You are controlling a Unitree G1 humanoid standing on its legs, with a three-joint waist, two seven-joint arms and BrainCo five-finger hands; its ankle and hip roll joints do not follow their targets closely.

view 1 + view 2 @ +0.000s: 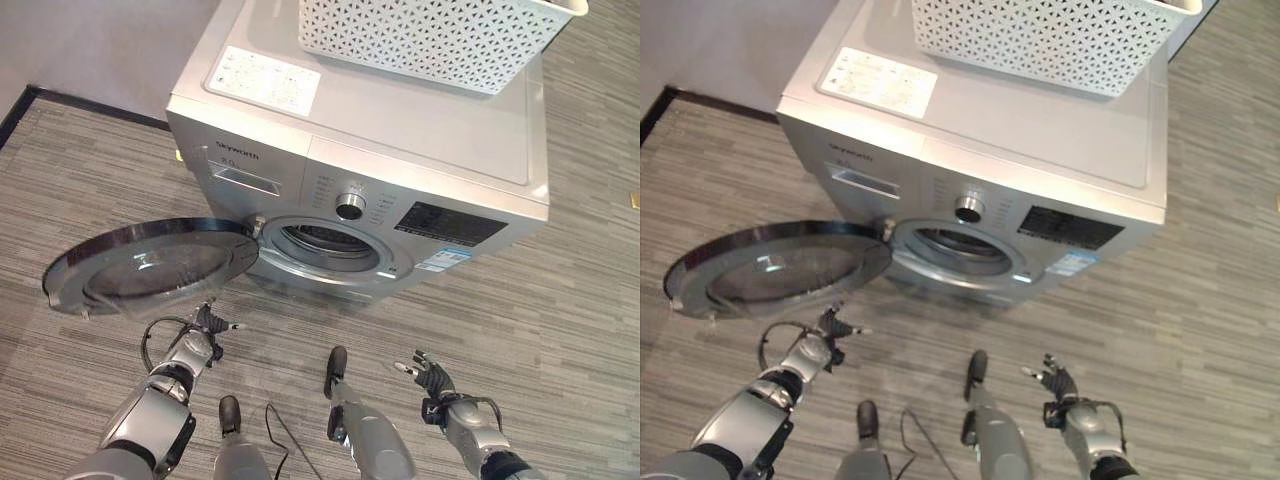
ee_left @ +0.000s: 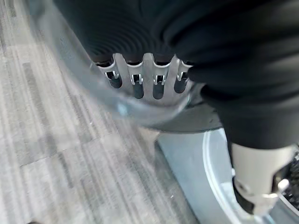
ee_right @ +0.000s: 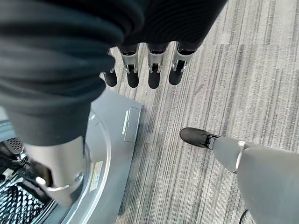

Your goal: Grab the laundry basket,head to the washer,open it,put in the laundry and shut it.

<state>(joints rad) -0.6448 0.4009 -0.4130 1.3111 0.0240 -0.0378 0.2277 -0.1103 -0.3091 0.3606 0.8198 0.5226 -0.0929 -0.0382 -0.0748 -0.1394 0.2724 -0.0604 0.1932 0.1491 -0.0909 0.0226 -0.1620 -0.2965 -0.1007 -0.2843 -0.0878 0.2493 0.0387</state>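
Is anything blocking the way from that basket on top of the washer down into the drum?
Nothing visible does. The door is swung wide open to the left, the drum opening is clear, and the laundry basket sits above on the washer.

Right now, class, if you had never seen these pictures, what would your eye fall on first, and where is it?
The silver washer fills the middle, its round door swung wide open to the robot's left. A white lattice laundry basket sits on the washer's top, towards the back. Below, the left hand hangs just under the door's edge, and the right hand hovers open above the floor.
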